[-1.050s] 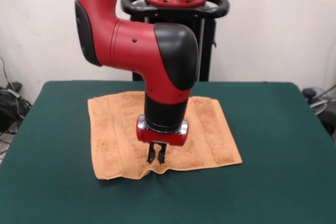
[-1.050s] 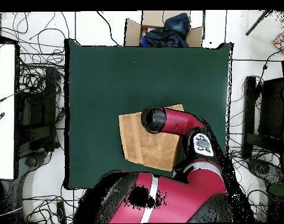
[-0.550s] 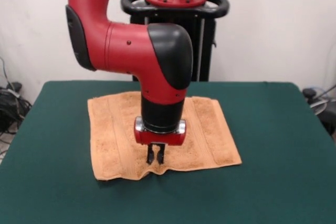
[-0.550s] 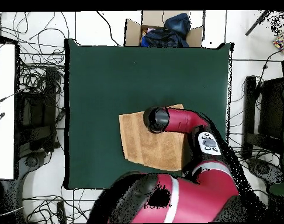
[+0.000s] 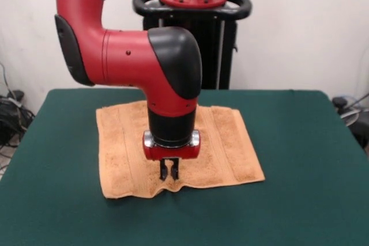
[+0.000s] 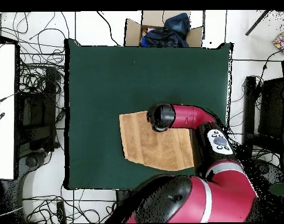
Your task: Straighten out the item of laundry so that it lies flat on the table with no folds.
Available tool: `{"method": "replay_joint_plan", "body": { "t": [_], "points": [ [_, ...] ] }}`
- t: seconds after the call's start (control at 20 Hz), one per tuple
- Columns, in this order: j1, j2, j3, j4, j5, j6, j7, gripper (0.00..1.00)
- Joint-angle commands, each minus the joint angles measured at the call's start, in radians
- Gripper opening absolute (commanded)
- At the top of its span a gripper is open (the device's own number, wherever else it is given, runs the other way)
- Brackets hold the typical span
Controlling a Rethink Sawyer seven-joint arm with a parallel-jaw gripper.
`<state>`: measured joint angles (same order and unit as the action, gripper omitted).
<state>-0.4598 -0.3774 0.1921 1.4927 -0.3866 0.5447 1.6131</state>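
Front view — gripper [image 5: 169, 171] tips nearly pressed together, pinching a ridge at the towel's [image 5: 124, 154] near edge — table [image 5: 300, 200] underneath.

hidden: towel [image 5: 124, 148] middle behind arm [image 5: 167, 84] | overhead: claw under wrist | front: tabletop [image 5: 300, 200] near edge cut off

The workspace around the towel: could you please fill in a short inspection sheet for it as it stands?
Surface: green table, bare around the towel.
Job's things: peach towel spread out, one small ripple at its front edge below the gripper.
Clutter: nothing seen on the table.
Grippers: gripper just above the towel's front edge, fingers close together, gripping the ripple.
Cables: tangled on the floor beside the table.
Surroundings: open cardboard box beyond the table.
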Motion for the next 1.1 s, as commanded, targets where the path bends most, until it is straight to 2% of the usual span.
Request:
{"method": "replay_joint_plan", "body": {
  "t": [0.05,0.25,0.4,0.55,0.6,0.7,0.95,1.1],
  "points": [
    [-0.019,-0.069,0.006,-0.087,-0.149,-0.22,-0.02,0.0],
    [0.015,-0.145,-0.045,-0.071,-0.226,-0.326,0.031,0.0],
    [0.045,-0.164,-0.107,-0.059,-0.267,-0.441,0.117,0.0],
    [0.117,-0.158,-0.25,-0.036,-0.238,-0.635,0.233,0.0],
    [0.147,-0.15,-0.303,-0.032,-0.211,-0.687,0.245,0.0],
    [0.165,-0.143,-0.35,-0.008,-0.153,-0.767,0.231,0.0],
    [0.205,-0.13,-0.409,0.038,-0.044,-0.821,0.189,0.0],
    [0.173,-0.1,-0.343,0.037,-0.028,-0.711,0.17,0.0]
  ]
}}
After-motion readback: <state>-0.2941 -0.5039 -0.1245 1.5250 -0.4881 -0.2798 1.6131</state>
